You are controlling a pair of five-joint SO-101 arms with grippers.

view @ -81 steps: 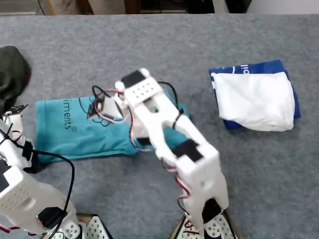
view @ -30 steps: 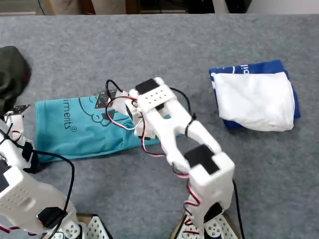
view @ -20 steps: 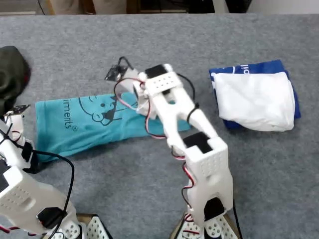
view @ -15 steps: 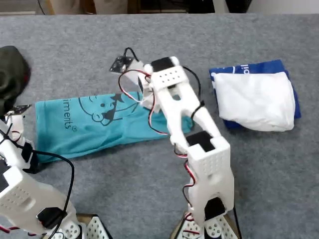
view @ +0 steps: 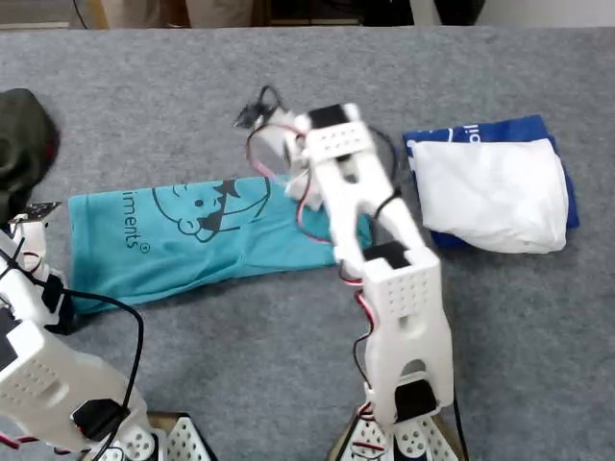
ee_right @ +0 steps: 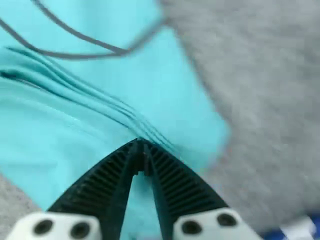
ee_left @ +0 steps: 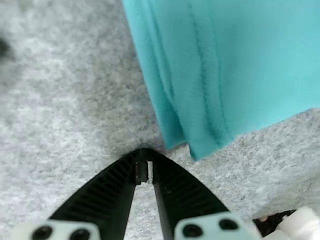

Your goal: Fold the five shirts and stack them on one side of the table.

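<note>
Teal shirt (view: 183, 235) is laid out mid-table; judged light, limp, best taken at corners. A fold is pinched in the right gripper (ee_right: 141, 152). The left gripper (ee_left: 146, 165) is pressed together, empty, beside a corner.

- High view: fixed overhead, facing down on the table (view: 144, 86). It takes in the whole teal shirt (view: 183, 240).
- Left wrist view: close above one corner of the teal shirt (ee_left: 235, 65), looking along my left gripper (ee_left: 145, 167).
- Right wrist view: closer still over the teal shirt (ee_right: 75, 115), looking along my right gripper (ee_right: 141, 152).
- Shared by all three: the teal shirt.
</note>
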